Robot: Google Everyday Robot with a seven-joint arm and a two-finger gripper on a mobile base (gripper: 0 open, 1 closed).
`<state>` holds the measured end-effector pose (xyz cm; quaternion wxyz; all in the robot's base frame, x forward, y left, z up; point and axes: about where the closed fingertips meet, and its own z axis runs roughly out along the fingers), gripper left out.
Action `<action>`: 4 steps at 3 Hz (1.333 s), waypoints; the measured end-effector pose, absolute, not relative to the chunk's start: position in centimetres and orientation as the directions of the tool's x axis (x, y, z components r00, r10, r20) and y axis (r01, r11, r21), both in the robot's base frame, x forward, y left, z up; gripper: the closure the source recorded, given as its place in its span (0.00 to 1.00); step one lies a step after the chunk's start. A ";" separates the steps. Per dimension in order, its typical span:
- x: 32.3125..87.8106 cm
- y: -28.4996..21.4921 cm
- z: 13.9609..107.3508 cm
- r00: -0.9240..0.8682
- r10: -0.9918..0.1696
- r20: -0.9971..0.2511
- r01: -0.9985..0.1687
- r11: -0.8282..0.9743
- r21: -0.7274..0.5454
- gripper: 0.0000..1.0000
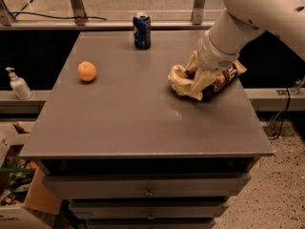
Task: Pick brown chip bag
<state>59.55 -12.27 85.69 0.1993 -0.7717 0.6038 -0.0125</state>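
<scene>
The brown chip bag (183, 83) lies on the right side of the grey table (128, 113), its cream end bunched up and its dark-brown end (223, 78) pointing right. My gripper (197, 77) reaches down from the upper right into the middle of the bag and is shut on it. The bag's foil is gathered around the gripper. The bag still rests on the table top.
An orange (87, 71) sits on the table's left side. A blue can (142, 30) stands at the back centre. A white soap bottle (18, 84) stands on a ledge to the left. Drawers are below the table top, and boxes are on the floor at the lower left.
</scene>
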 end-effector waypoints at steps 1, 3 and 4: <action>59.5 -11.6 87.2 0.282 -0.929 -0.238 -0.919 -0.190 -0.345 1.00; 59.3 -7.8 96.2 0.323 -0.873 -0.365 -0.887 -0.144 -0.439 1.00; 58.7 -6.9 99.3 0.341 -0.841 -0.421 -0.879 -0.126 -0.461 1.00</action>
